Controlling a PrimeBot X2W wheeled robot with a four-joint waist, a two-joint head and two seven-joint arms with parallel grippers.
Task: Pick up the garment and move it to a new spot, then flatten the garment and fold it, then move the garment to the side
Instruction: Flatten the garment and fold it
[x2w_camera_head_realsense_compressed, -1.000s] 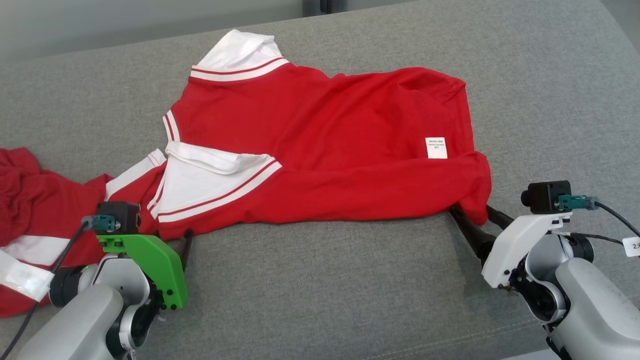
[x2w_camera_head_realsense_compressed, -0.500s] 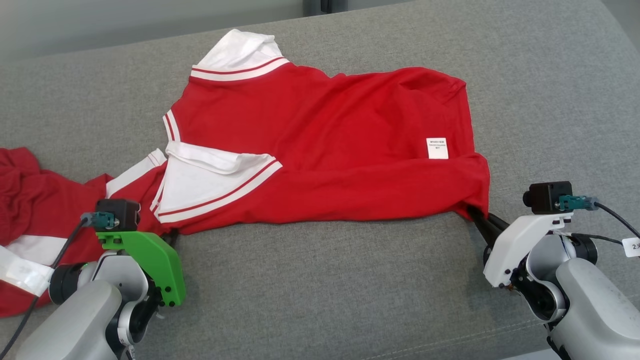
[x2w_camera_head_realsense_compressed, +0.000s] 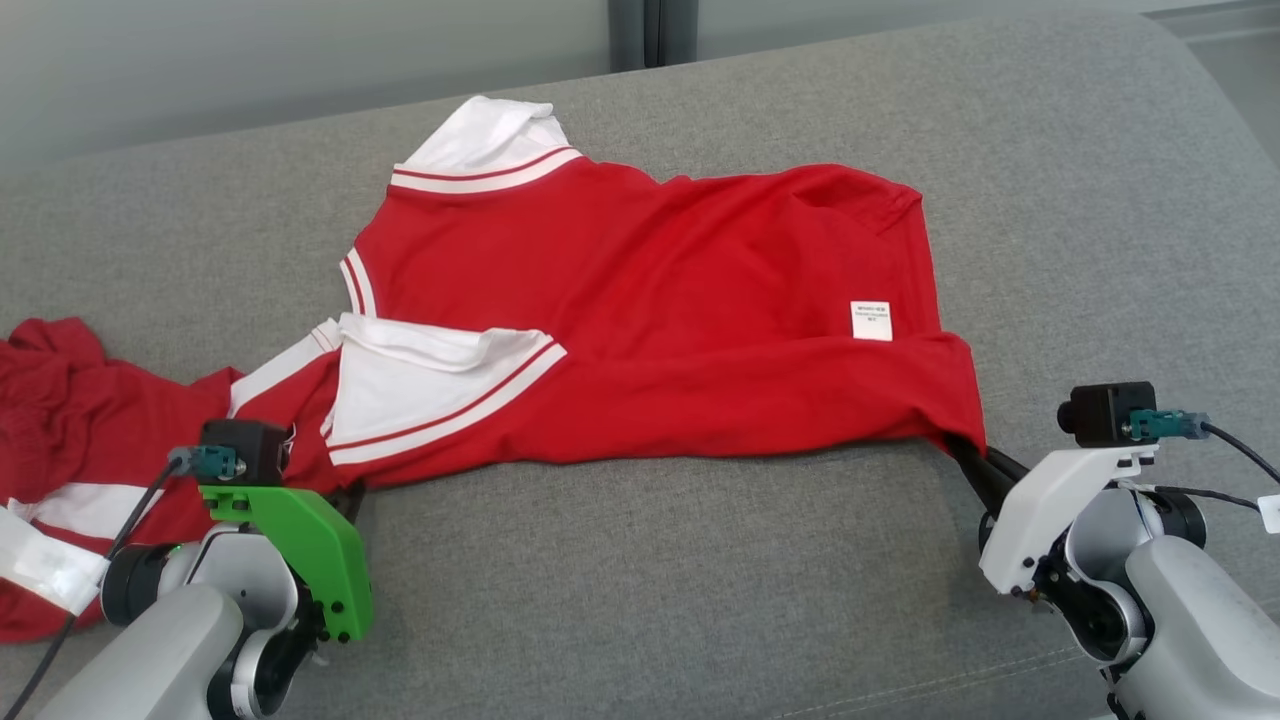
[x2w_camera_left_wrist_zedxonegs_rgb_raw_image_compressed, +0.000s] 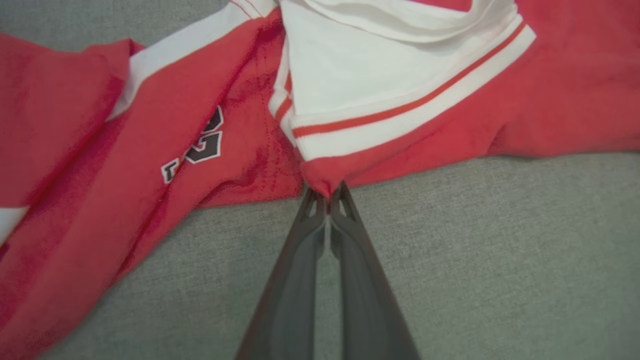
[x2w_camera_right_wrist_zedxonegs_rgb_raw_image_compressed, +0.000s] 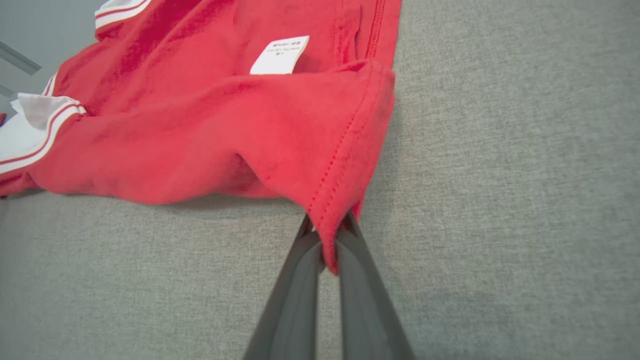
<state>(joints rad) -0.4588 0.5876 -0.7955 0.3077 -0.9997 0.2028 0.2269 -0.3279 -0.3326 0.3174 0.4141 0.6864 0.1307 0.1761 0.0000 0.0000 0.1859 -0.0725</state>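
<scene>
A red garment (x2w_camera_head_realsense_compressed: 650, 310) with white, red-striped sleeves lies spread on the grey cushion, inside out, a white label (x2w_camera_head_realsense_compressed: 871, 321) showing. My left gripper (x2w_camera_head_realsense_compressed: 345, 492) is shut on the garment's near left corner, below the white sleeve (x2w_camera_left_wrist_zedxonegs_rgb_raw_image_compressed: 380, 95); the pinch shows in the left wrist view, left gripper (x2w_camera_left_wrist_zedxonegs_rgb_raw_image_compressed: 327, 197). On the other side, my right gripper (x2w_camera_head_realsense_compressed: 965, 450) is shut on the near right hem corner, and in the right wrist view the right gripper (x2w_camera_right_wrist_zedxonegs_rgb_raw_image_compressed: 327, 235) clamps the stitched hem (x2w_camera_right_wrist_zedxonegs_rgb_raw_image_compressed: 345, 145), slightly raised off the cushion.
A second red garment (x2w_camera_head_realsense_compressed: 70, 440) with white bands and a black-and-white letter patch (x2w_camera_left_wrist_zedxonegs_rgb_raw_image_compressed: 197, 145) lies crumpled at the far left, touching the first. The grey cushion (x2w_camera_head_realsense_compressed: 650, 590) stretches open in front; its back edge meets a pale wall (x2w_camera_head_realsense_compressed: 250, 50).
Both grippers have gone from open to shut on the garment's near corners. The near edge has lifted slightly. The head camera has tilted, shifting the whole picture downward.
</scene>
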